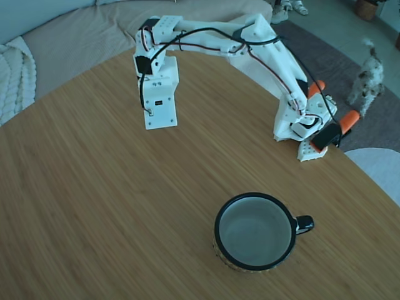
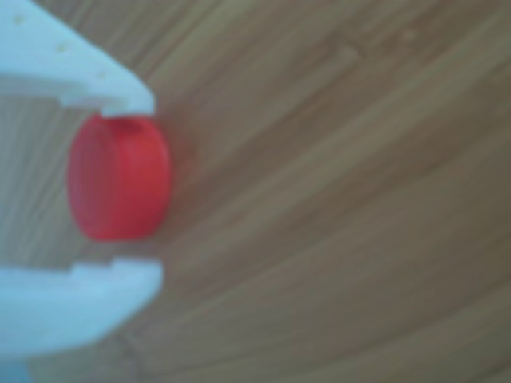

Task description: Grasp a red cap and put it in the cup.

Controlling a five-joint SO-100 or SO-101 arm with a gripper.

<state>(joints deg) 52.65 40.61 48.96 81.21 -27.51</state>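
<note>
The white claw (image 2: pixel 156 187) is sitting with its two fingers on each side of the red cap (image 2: pixel 118 178), touching or almost touching it; the blur is hiding whether they are squeezing. The cap is lying between them on the wooden table (image 1: pixel 94 206). In the fixed view the arm is reaching down left of centre, and the black cup (image 1: pixel 255 231) is standing near and right, well apart. Past the table, a beige couch (image 1: pixel 75 37) is sitting on the far side, and a small dog (image 1: pixel 369 78) is standing on a grey rug (image 1: pixel 337 69).

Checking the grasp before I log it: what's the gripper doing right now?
Gripper: fingers on either side of the red cap, close against its edges; the blurred other view doesn't show whether it is actually clamped.
</note>
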